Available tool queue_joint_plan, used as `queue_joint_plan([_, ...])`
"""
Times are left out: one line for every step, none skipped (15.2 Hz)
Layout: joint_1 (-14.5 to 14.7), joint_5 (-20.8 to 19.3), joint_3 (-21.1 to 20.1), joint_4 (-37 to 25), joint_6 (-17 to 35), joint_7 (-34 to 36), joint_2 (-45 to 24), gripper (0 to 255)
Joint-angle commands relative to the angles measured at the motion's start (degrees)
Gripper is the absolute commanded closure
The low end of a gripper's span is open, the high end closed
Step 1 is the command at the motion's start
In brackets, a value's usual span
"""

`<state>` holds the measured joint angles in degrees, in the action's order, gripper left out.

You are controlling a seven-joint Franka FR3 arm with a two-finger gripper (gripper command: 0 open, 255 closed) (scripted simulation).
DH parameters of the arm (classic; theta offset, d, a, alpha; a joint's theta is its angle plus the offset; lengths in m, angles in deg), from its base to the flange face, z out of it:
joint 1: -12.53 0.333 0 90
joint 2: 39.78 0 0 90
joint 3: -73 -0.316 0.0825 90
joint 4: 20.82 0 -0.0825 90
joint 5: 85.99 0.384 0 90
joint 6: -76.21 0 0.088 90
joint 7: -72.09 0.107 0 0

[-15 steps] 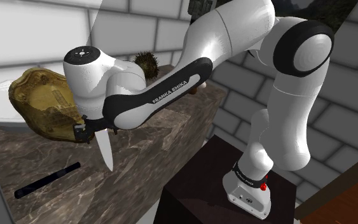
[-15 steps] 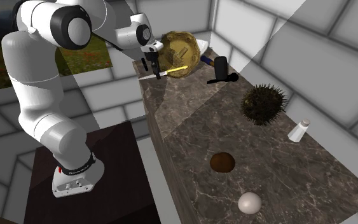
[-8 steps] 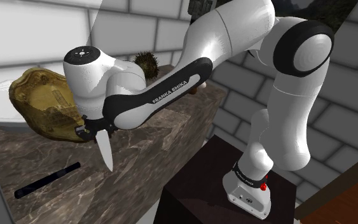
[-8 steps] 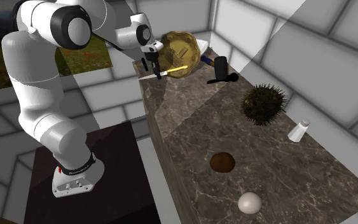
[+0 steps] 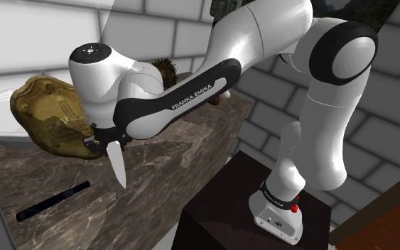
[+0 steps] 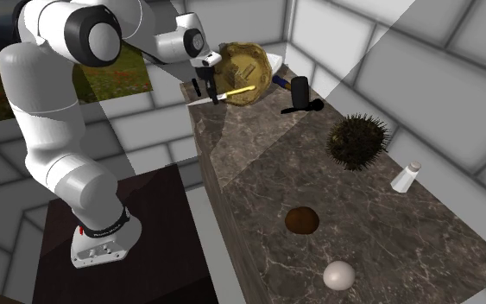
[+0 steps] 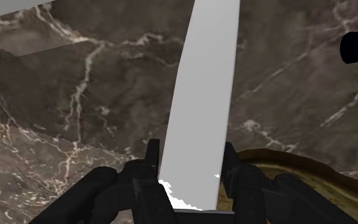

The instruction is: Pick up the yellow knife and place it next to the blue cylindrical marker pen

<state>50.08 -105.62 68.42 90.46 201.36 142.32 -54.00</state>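
Observation:
My gripper [image 5: 99,142] is shut on the knife [image 5: 117,165], near the join of blade and handle. The pale blade lies nearly level over the marble counter [image 5: 56,170] and hangs just above it. In the second exterior view the knife [image 6: 243,89] shows a yellow handle beside the gripper [image 6: 206,89], in front of a golden-brown lumpy object [image 6: 248,65]. In the wrist view both fingers [image 7: 151,159] clasp the flat grey-white blade [image 7: 203,95]. A small blue pen-like thing [image 6: 279,81] lies just beyond the golden object.
A black stick [image 5: 52,201] lies on the counter near the shoulder view's lower left. Farther along the counter are a black block [image 6: 299,91], a dark spiky ball [image 6: 359,141], a white shaker [image 6: 407,177], a brown round thing [image 6: 302,220] and a white ball [image 6: 338,276].
The fingers have closed on the knife, and the hand has risen slightly, taking the knife up with it. Nothing else on the counter has moved.

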Motion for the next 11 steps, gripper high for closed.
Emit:
queue_joint_plan([0.0, 0.4, -0.1, -0.6, -1.3, -0.5, 0.7, 255])
queue_joint_plan([-0.1, 0.5, -0.1, -0.9, -1.9, -0.8, 1.1, 255])
queue_joint_plan([-0.1, 0.7, -0.2, -1.3, -2.6, -1.0, 1.4, 255])
queue_joint_plan([-0.1, 0.8, -0.2, -1.6, -3.2, -1.2, 1.7, 255])
queue_joint_plan([-0.1, 1.0, -0.2, -2.0, -3.8, -1.4, 2.0, 255])
queue_joint_plan([-0.1, 1.2, -0.3, -2.4, -4.5, -1.7, 2.4, 255])
queue_joint_plan([-0.1, 1.3, -0.3, -2.7, -5.2, -1.9, 2.7, 255])
queue_joint_plan([-0.1, 1.4, -0.3, -3.1, -5.8, -2.1, 2.9, 255])
queue_joint_plan([0.0, 1.6, -0.4, -3.5, -6.5, -2.3, 3.2, 255])
queue_joint_plan([0.0, 1.7, -0.4, -4.0, -7.1, -2.5, 3.5, 255])
queue_joint_plan([0.0, 1.8, -0.4, -4.4, -7.8, -2.8, 3.7, 255])
